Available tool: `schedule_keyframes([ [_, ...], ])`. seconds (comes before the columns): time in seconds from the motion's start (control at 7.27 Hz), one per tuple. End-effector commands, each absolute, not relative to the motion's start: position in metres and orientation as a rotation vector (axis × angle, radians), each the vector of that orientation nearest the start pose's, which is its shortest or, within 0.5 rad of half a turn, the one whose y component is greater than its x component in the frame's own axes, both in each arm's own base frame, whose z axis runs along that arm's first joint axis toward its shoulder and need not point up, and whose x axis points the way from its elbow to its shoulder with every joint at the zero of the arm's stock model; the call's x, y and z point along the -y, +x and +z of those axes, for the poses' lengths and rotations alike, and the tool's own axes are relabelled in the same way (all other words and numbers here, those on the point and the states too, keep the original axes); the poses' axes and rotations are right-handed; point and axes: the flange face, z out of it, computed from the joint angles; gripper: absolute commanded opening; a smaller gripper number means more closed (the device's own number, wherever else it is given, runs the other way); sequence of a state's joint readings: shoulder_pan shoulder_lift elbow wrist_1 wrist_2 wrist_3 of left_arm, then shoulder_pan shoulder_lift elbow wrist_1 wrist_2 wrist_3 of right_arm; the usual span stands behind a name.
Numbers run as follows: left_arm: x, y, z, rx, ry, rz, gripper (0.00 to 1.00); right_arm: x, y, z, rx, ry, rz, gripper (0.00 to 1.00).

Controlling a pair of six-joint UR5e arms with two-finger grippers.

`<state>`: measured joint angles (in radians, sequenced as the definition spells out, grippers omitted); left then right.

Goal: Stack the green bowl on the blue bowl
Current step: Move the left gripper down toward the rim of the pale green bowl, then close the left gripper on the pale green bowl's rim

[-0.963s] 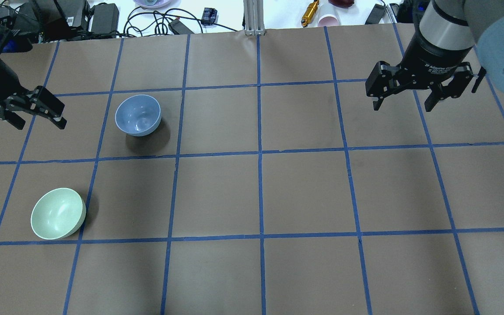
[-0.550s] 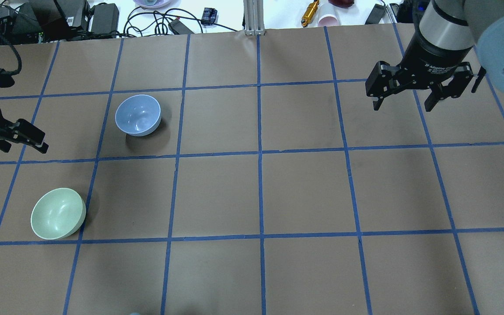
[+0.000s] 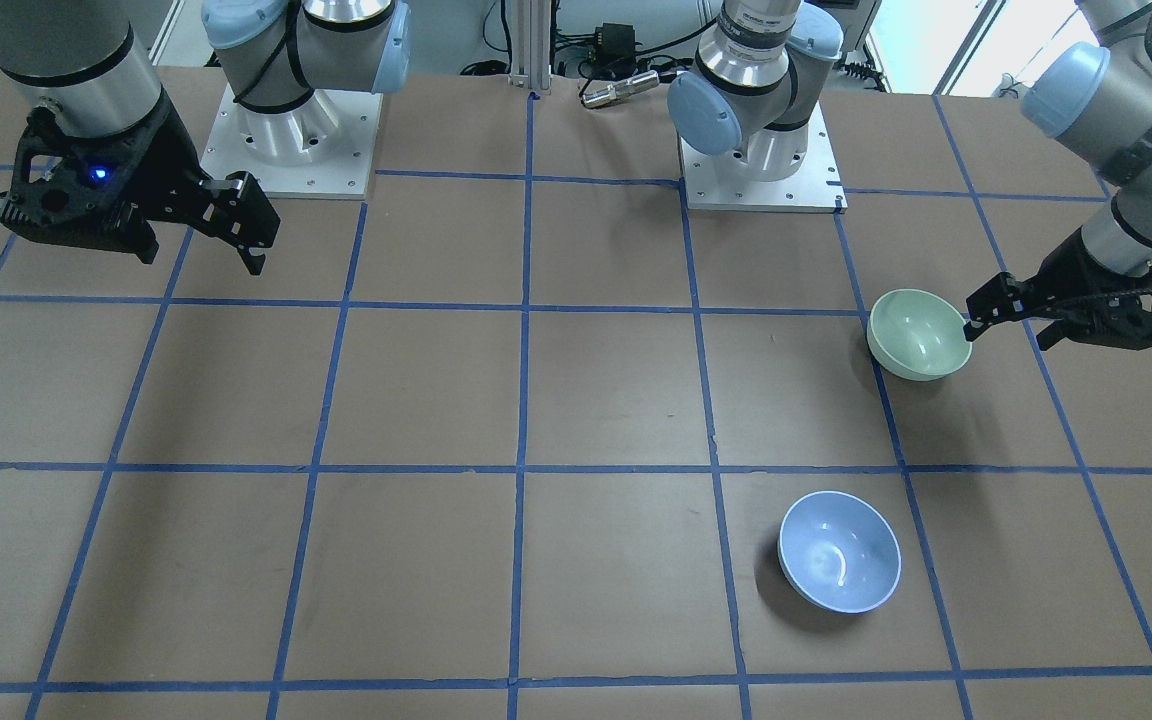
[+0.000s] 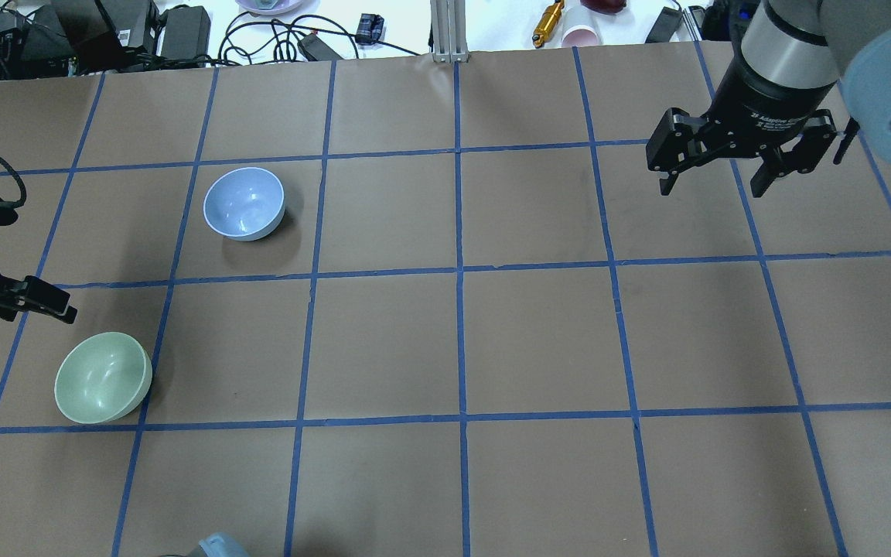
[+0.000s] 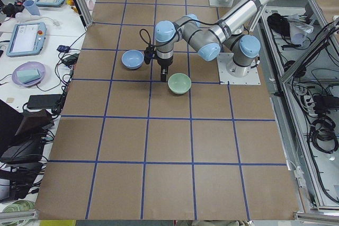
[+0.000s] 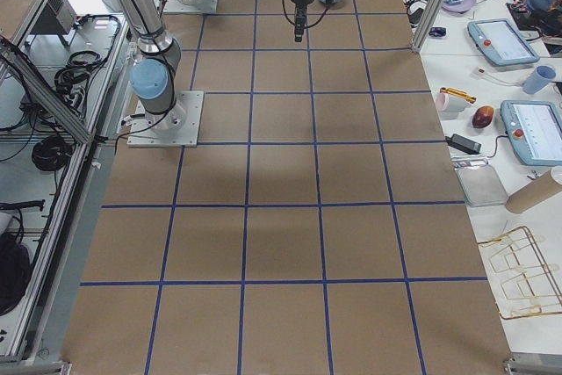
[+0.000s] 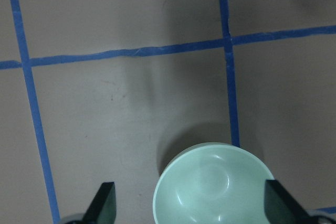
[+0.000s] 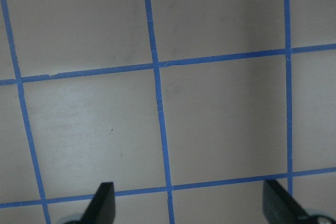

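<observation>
The green bowl [image 4: 103, 377] sits upright on the brown table at the near left. It also shows in the front view [image 3: 919, 333] and the left wrist view [image 7: 215, 187]. The blue bowl [image 4: 244, 203] sits upright one grid square farther out and to the right, apart from it [image 3: 839, 565]. My left gripper [image 4: 24, 305] is open and empty, hovering just beside and above the green bowl's rim [image 3: 1006, 335]; its fingers [image 7: 105, 205] stand wide on both sides of the bowl in the wrist view. My right gripper [image 4: 712, 182] is open and empty, high over the far right [image 3: 201, 255].
Cables, power bricks and small items [image 4: 182, 31] lie beyond the table's far edge, with an aluminium post [image 4: 449, 31] at its middle. The two arm bases [image 3: 286, 130] [image 3: 756, 150] stand on the robot's side. Blue tape lines grid the table.
My left gripper has moved from beside the blue bowl toward the robot, down to the green bowl. The right arm and both bowls have not moved.
</observation>
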<state>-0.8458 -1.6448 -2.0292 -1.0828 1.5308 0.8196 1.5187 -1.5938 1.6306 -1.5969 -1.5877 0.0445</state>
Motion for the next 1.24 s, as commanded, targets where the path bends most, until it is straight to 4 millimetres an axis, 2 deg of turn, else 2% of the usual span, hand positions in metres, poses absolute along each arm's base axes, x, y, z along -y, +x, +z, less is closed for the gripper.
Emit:
schedule_keyframes([
  [0.0, 0.415, 0.223, 0.243, -3.215, 0.17, -0.004, 1.0, 0.487, 0.106, 0.472, -3.155, 0.152, 0.017, 1.0],
  [0.28, 0.395, 0.217, 0.208, -3.231, 0.133, 0.01, 1.0, 0.487, 0.106, 0.472, -3.155, 0.152, 0.017, 1.0],
  [0.41, 0.39, 0.213, 0.197, -3.225, 0.131, 0.006, 1.0, 0.487, 0.106, 0.472, -3.155, 0.152, 0.017, 1.0],
  [1.1, 0.386, 0.219, 0.174, -3.271, 0.1, 0.061, 1.0, 0.487, 0.106, 0.472, -3.155, 0.152, 0.017, 1.0],
])
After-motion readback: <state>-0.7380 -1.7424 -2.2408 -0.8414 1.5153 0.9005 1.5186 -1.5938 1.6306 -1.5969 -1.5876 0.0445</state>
